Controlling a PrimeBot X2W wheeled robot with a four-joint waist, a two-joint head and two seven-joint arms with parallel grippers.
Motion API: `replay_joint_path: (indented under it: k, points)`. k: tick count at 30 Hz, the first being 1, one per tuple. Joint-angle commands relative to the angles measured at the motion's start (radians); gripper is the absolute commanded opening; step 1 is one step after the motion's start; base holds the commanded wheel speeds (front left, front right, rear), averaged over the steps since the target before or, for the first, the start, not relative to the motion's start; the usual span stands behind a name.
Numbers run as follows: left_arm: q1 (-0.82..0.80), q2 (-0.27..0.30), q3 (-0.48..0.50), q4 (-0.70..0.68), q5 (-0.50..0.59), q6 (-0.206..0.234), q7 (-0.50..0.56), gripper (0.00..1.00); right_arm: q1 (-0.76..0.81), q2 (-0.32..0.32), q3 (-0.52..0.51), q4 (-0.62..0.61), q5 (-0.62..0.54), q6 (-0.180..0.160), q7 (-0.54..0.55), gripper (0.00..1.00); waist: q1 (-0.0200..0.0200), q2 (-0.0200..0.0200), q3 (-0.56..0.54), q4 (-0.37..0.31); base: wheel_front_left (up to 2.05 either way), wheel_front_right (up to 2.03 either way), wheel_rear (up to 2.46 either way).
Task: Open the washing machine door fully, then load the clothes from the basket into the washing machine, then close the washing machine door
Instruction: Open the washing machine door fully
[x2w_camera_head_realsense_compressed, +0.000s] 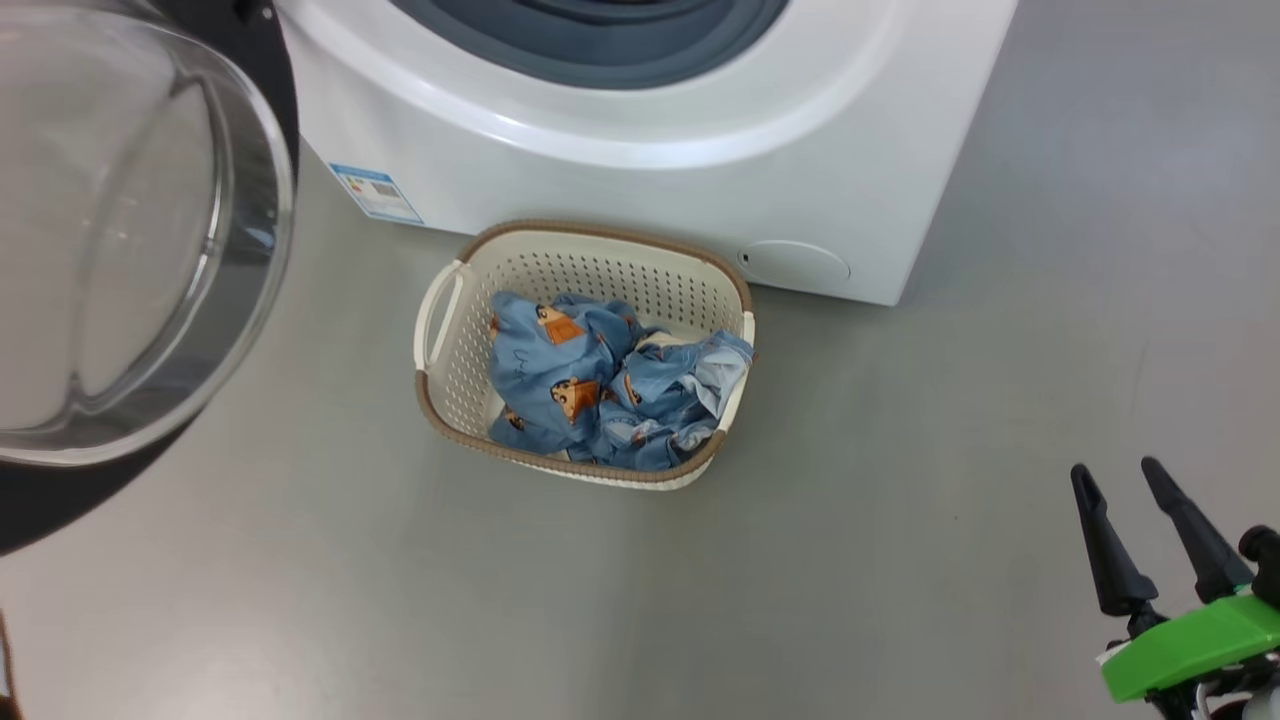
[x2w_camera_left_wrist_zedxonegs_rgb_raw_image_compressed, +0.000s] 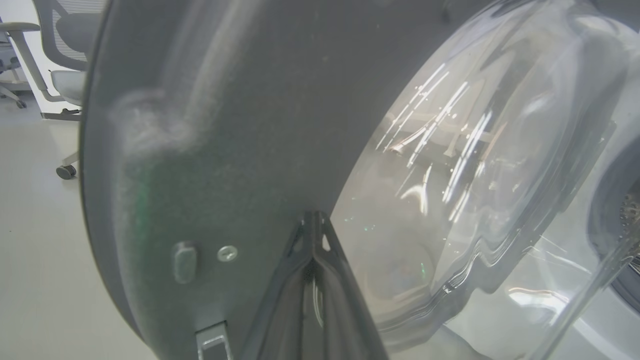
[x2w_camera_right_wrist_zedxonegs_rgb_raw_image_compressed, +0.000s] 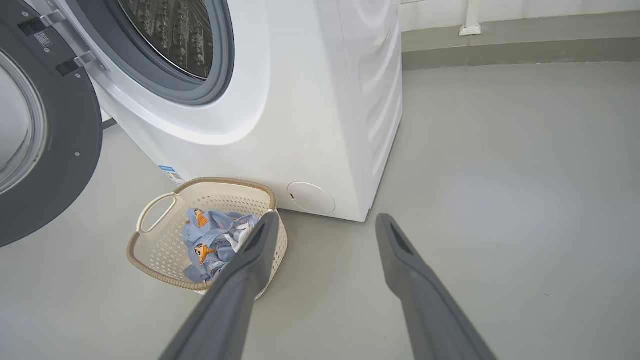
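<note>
The washing machine (x2w_camera_head_realsense_compressed: 650, 190) stands at the top of the head view, its steel drum (x2w_camera_right_wrist_zedxonegs_rgb_raw_image_compressed: 170, 35) exposed. The washing machine door (x2w_camera_head_realsense_compressed: 130, 250) hangs swung open on the left, glass bowl facing me. My left gripper (x2w_camera_left_wrist_zedxonegs_rgb_raw_image_compressed: 312, 216) is shut, its tips up against the door's (x2w_camera_left_wrist_zedxonegs_rgb_raw_image_compressed: 210, 125) dark inner ring beside the glass. On the floor in front of the machine sits the basket (x2w_camera_head_realsense_compressed: 600, 232), and the light-blue clothes (x2w_camera_head_realsense_compressed: 600, 385) lie bunched inside it. My right gripper (x2w_camera_head_realsense_compressed: 1118, 472) stands open and empty at the lower right, well clear of the basket (x2w_camera_right_wrist_zedxonegs_rgb_raw_image_compressed: 150, 250) and clothes (x2w_camera_right_wrist_zedxonegs_rgb_raw_image_compressed: 215, 240).
Bare grey floor (x2w_camera_head_realsense_compressed: 1000, 350) spreads to the right of the machine and in front of the basket. A low wall base (x2w_camera_right_wrist_zedxonegs_rgb_raw_image_compressed: 500, 45) runs behind. An office chair (x2w_camera_left_wrist_zedxonegs_rgb_raw_image_compressed: 60, 60) stands beyond the door's edge. A round cover (x2w_camera_head_realsense_compressed: 795, 265) sits low on the machine's front.
</note>
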Motion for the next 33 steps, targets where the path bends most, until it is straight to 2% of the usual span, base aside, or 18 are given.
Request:
replay_joint_path:
  k: [1,12,18,27,33]
  points:
    - [-0.024,0.084,0.034,-0.012,0.015,0.016,-0.006,0.0,-0.017,-0.024,0.02,-0.025,-0.018,0.001,-0.013,1.0,0.0,-0.0001,0.022,-0.007,0.0,0.0,0.0]
    - [-0.079,0.179,0.085,0.091,0.064,0.014,-0.006,0.0,-0.047,-0.038,0.04,-0.025,-0.02,0.001,-0.013,1.0,0.0,-0.0001,0.06,-0.027,0.0,0.0,0.0]
    - [-0.092,0.206,0.1,0.122,0.078,0.021,-0.006,0.0,-0.054,-0.042,0.047,-0.025,-0.019,0.001,-0.013,1.0,0.0,-0.0001,0.067,-0.036,0.0,0.0,0.0]
    - [-0.099,0.215,0.125,0.132,0.083,0.017,-0.006,0.0,-0.055,-0.044,0.053,-0.023,-0.019,0.001,-0.013,1.0,0.0,-0.0001,0.066,-0.044,0.0,0.0,0.0]
    - [-0.064,0.189,0.124,0.108,0.09,-0.008,-0.006,0.0,-0.049,-0.029,0.055,-0.015,-0.02,0.001,-0.013,1.0,0.0,-0.0001,0.036,-0.048,0.0,0.0,0.0]
